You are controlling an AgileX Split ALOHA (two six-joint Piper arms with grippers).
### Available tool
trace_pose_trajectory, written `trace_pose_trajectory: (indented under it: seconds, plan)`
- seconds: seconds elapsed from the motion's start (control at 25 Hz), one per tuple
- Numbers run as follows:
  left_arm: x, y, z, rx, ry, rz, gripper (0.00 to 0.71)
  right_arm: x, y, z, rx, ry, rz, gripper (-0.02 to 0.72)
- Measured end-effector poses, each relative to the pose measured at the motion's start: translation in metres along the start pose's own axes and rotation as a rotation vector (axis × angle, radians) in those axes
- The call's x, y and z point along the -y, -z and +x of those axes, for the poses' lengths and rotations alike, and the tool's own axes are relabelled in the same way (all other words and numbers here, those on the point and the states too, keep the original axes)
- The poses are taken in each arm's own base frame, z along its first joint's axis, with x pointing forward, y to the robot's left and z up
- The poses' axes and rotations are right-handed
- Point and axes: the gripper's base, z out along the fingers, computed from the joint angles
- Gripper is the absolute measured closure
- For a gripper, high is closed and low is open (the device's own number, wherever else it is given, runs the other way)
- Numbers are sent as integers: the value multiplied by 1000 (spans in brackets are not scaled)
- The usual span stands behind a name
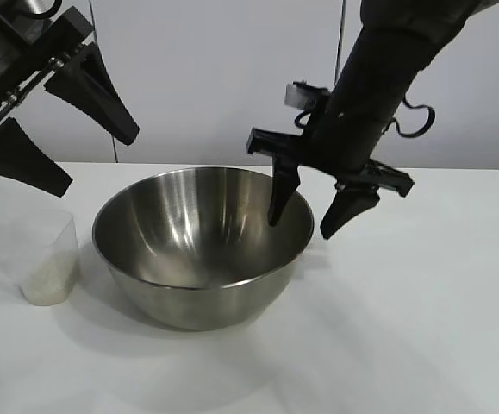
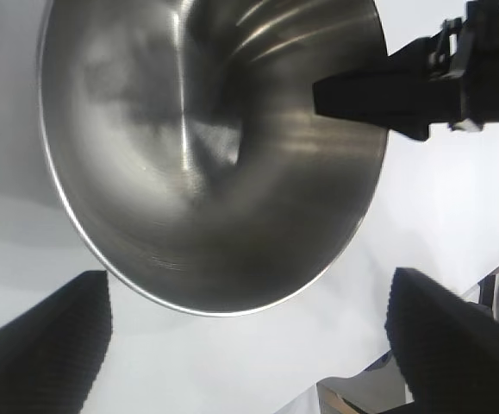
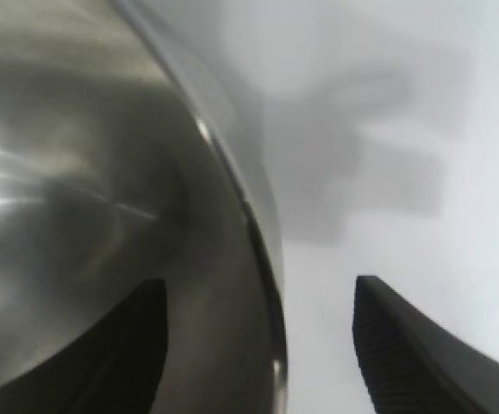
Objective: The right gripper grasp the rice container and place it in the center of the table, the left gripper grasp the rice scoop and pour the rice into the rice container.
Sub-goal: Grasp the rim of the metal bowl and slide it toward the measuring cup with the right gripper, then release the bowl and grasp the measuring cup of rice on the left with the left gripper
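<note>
We see the stainless-steel rice container upright at the centre of the white surface, mouth facing up. The right pincer straddles its rim at 3 o'clock, open, one finger inside the bowl, one outside. The rice scoop, holding rice, stands upright at the container's 9 o'clock. Above it hangs the left pincer, spread open.
</note>
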Motion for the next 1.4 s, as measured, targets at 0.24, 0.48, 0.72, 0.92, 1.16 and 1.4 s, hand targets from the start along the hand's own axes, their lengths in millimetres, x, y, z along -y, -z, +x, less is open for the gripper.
trace_pose_trajectory:
  seconds: [0.24,0.48,0.72,0.92,1.16,1.4]
  plan:
    - [0,0,0,0,0,0,87,46,71,-32,178,41,150,270]
    - [0,0,0,0,0,0,87,109,141,-32,282,129,488,286]
    - [0,0,0,0,0,0,87,137,227,-4,391,82,596,294]
    - [0,0,0,0,0,0,87,111,310,45,619,52,578,294]
    - [0,0,0,0,0,0,87,42,397,151,907,167,425,294]
    - [0,0,0,0,0,0,87,13,435,282,1074,285,241,295]
